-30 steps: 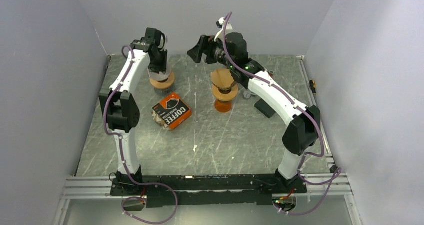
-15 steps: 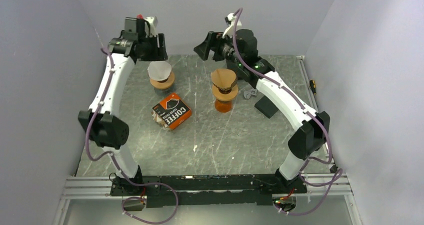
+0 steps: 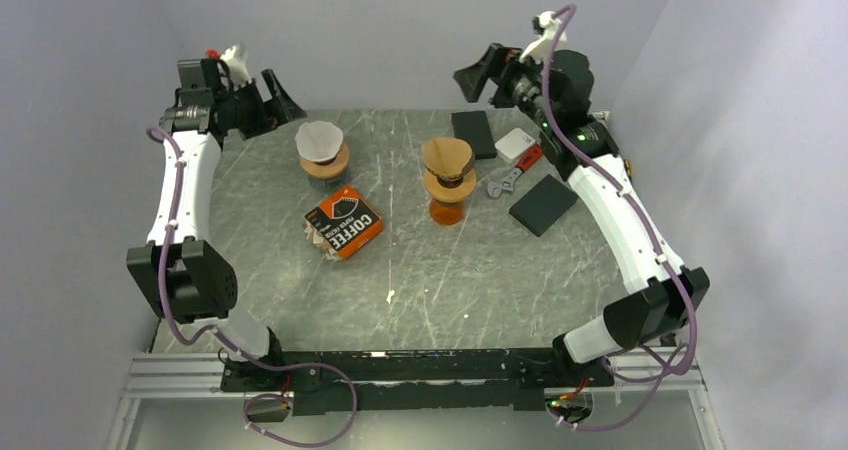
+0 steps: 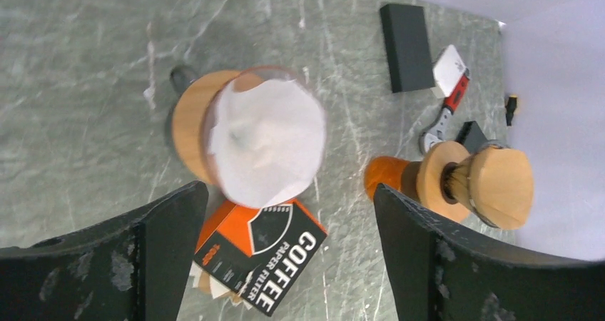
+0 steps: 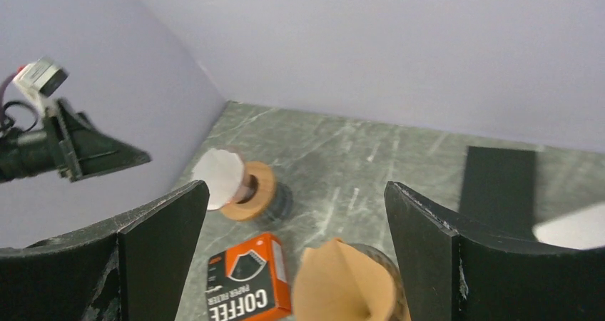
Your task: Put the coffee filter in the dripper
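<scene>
Both claws hung open and empty. The left gripper (image 3: 266,104) sat nearest the white coffee filter (image 3: 319,140), which lay below and to its right, cone upright, seated in the left dripper (image 3: 326,165); the right gripper (image 3: 490,73) stood well apart from the brown filter (image 3: 447,155) nested in the orange-based dripper (image 3: 447,211).
</scene>
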`<control>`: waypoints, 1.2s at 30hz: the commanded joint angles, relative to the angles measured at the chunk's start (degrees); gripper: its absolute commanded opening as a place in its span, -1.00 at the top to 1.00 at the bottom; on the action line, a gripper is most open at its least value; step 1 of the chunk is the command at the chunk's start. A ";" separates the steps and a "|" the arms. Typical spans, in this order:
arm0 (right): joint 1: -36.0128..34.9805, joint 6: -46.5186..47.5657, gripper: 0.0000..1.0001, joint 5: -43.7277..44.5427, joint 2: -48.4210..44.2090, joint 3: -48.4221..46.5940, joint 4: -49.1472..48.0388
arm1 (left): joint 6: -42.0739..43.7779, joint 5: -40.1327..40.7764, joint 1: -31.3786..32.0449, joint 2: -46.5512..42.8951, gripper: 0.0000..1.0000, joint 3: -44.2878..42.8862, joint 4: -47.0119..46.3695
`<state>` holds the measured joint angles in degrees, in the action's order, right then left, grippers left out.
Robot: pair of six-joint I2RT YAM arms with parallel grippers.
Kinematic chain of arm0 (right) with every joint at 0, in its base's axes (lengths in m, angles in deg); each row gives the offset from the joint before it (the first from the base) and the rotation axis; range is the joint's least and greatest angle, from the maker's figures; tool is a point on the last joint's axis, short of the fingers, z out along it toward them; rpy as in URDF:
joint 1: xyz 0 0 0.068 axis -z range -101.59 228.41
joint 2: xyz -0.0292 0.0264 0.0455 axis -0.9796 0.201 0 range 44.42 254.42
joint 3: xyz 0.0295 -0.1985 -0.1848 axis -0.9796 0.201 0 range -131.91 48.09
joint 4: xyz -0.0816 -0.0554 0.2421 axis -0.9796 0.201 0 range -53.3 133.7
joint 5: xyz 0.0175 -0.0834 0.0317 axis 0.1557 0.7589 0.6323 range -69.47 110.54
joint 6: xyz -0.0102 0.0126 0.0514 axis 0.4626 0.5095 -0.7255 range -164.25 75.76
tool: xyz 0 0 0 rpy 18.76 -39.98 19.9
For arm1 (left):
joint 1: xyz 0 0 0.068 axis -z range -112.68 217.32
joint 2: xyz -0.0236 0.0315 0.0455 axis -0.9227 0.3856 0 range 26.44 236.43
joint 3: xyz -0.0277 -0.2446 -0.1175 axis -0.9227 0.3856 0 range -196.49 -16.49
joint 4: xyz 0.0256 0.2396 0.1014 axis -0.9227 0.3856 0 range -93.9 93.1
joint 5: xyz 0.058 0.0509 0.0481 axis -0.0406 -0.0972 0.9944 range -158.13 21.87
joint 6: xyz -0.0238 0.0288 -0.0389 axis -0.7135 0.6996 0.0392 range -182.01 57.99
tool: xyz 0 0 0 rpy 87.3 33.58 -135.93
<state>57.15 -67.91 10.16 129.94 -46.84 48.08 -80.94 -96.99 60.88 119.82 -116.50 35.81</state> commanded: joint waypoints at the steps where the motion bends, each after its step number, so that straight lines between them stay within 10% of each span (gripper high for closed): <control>1: 4.15 -1.31 -0.99 2.26 -5.39 5.57 2.17 | -1.29 -2.13 -3.62 -6.17 -0.91 5.22 -4.97; 24: 10.99 -2.11 -0.99 33.92 -36.90 66.30 -20.55 | 0.10 18.97 -5.85 -33.12 -0.97 53.51 -29.09; 36: 11.06 8.39 -0.99 52.69 -26.73 80.12 -45.22 | 4.02 33.06 -4.82 -27.38 -0.98 73.70 -62.02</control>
<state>67.95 -60.67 54.71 98.51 30.49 15.69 -80.16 -70.53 55.27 88.83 -46.43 -7.36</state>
